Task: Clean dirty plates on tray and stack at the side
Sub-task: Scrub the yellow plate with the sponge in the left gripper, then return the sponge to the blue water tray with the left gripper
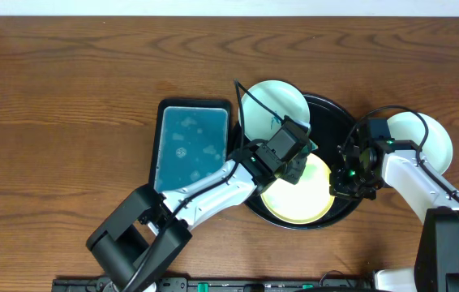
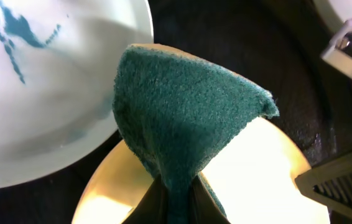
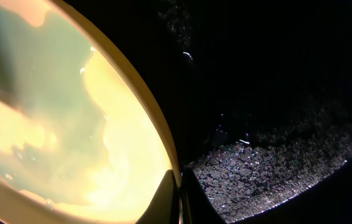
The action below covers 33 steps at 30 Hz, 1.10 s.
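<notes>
Over the large round black tray with a raised rim (image 1: 335, 122), the left gripper (image 1: 296, 169) is seen shut on a teal-green fibrous scouring sponge (image 2: 188, 118). The sponge is pinched narrow between the fingers and fans out wide toward its free end, so its long axis runs straight out from the gripper. It is held above the round yellow plate (image 1: 294, 207); whether it touches that plate cannot be told.

The yellow plate lies face up in the near half of the black tray. Its right rim is clamped between the closed fingers of the right gripper (image 3: 178, 198).

A pale mint-white round plate marked with teal scribbles (image 2: 58, 112) is found at the far-left part of the same tray, just beside the yellow plate and the sponge. Its outer edge reaches over the tray's rim.

A second pale mint-white round plate (image 1: 426, 134) lies outside the tray, on the brown wood-grain tabletop (image 1: 67, 97) just to the tray's right, and is partly covered by the right arm.

Left of the black tray, a rectangular teal sponge tray with a dark rim (image 1: 158, 154) is set on the tabletop, with pale blotches on its surface
</notes>
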Each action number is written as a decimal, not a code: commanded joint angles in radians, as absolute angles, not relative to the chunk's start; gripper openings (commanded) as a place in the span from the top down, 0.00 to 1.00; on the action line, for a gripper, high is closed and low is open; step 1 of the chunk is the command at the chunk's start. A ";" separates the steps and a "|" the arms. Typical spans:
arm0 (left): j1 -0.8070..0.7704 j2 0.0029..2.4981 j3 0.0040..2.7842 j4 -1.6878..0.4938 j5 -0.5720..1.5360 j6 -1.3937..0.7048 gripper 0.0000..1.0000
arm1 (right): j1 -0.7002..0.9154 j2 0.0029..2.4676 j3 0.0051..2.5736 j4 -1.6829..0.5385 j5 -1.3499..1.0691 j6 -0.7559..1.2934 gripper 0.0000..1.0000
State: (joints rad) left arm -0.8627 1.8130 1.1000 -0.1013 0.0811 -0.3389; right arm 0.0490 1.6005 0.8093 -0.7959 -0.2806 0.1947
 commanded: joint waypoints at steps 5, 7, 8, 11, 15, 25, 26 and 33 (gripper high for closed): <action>-0.859 1.888 1.095 -0.080 0.070 -0.321 0.92 | 0.060 1.597 0.809 -0.799 -0.262 0.201 0.99; -0.852 1.909 1.095 -0.083 0.071 -0.322 0.92 | 0.060 1.597 0.809 -0.799 -0.262 0.201 0.99; -0.847 1.918 1.095 -0.089 0.071 -0.322 0.92 | 0.060 1.597 0.809 -0.800 -0.262 0.201 0.99; -0.831 1.929 1.094 -0.145 0.072 -0.323 0.92 | 0.060 1.597 0.809 -0.800 -0.262 0.201 0.99; -0.830 1.908 1.094 -0.269 0.089 -0.323 0.92 | 0.060 1.597 0.809 -0.799 -0.261 0.201 0.99; -0.825 1.654 1.095 -0.350 0.160 -0.322 0.92 | 0.060 1.597 0.809 -0.799 -0.258 0.201 0.99; -0.815 1.621 1.095 -0.351 0.155 -0.323 0.93 | 0.060 1.597 0.809 -0.799 -0.258 0.201 0.99; -0.649 1.501 1.095 -0.446 0.145 -0.323 0.92 | 0.060 1.597 0.809 -0.800 -0.258 0.201 0.99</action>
